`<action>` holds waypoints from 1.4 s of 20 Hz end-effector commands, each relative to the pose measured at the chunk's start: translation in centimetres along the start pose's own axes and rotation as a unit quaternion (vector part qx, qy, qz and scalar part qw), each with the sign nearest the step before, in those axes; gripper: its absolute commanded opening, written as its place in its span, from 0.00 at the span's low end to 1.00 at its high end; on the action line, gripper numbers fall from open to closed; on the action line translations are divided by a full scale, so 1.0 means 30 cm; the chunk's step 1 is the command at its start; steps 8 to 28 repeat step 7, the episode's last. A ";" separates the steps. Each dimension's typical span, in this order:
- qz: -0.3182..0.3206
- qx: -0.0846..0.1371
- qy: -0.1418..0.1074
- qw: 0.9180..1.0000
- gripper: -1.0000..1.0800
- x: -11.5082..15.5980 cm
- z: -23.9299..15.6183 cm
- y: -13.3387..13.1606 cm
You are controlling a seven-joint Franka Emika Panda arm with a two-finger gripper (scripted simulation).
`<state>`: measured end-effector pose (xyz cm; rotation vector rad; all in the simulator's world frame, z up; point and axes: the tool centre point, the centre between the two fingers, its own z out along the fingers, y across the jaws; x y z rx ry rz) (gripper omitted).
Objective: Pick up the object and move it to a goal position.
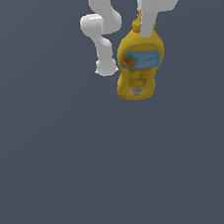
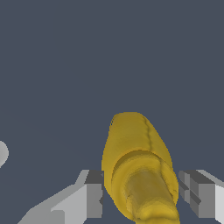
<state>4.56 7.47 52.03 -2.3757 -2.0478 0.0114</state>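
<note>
The small yellow plastic squeeze bottle with a pointed yellow cap, a light blue front label and a small white barcode patch hangs directly beneath the white and grey parallel-jaw gripper, cap end up toward the hand and base pointing away from it, the body leaning slightly off vertical. In the wrist view the bottle extends straight out from between the two grey finger pads, its shoulder and neck filling the space between them. The jaws stand part-way closed about the bottle's upper end; one pad lies against the bottle's side, while a narrow dark gap shows between the other pad and the yellow surface, so contact on that side cannot be confirmed. The bottle touches nothing else visible. Beyond the hand, the white jointed arm curves away against a uniform dark grey-blue surface.
</note>
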 end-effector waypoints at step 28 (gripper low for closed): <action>0.000 -0.004 0.001 1.000 0.00 0.006 -0.029 0.002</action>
